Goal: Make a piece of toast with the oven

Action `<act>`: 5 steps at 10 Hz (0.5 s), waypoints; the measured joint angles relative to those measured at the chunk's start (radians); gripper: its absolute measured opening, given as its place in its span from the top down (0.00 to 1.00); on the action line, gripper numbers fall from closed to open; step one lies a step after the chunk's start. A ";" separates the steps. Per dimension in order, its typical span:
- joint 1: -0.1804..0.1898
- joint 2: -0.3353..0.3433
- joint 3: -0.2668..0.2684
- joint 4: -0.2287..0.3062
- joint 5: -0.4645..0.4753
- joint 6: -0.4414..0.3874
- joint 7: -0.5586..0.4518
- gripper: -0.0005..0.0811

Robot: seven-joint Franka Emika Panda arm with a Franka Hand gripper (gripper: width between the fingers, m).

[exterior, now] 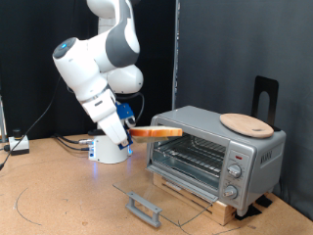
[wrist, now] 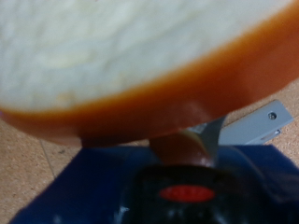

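Note:
My gripper (exterior: 136, 127) is shut on the black handle of a spatula, holding the piece of toast (exterior: 156, 130) flat in the air just in front of the oven's open mouth, level with the top of the opening. The slice has a pale face and an orange-brown crust, and it fills the blurred upper part of the wrist view (wrist: 131, 56). The silver-grey oven (exterior: 249, 147) stands at the exterior view's right with knobs on its right panel. Its glass door is dropped open, with the grey bar handle (exterior: 145, 206) low near the table. The wire rack (exterior: 196, 155) shows inside.
A round tan wooden board (exterior: 245, 123) lies on the oven's top, and a black stand (exterior: 265, 98) rises behind it. The oven sits on a wooden base (exterior: 201, 199). Cables (exterior: 68, 144) run over the table at the exterior view's left by the robot's base (exterior: 108, 149).

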 joint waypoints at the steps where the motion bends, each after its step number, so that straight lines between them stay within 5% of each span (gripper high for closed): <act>1: 0.003 0.018 0.011 -0.008 0.000 0.029 -0.010 0.51; 5: 0.051 0.026 0.100 -0.077 0.004 0.158 -0.031 0.51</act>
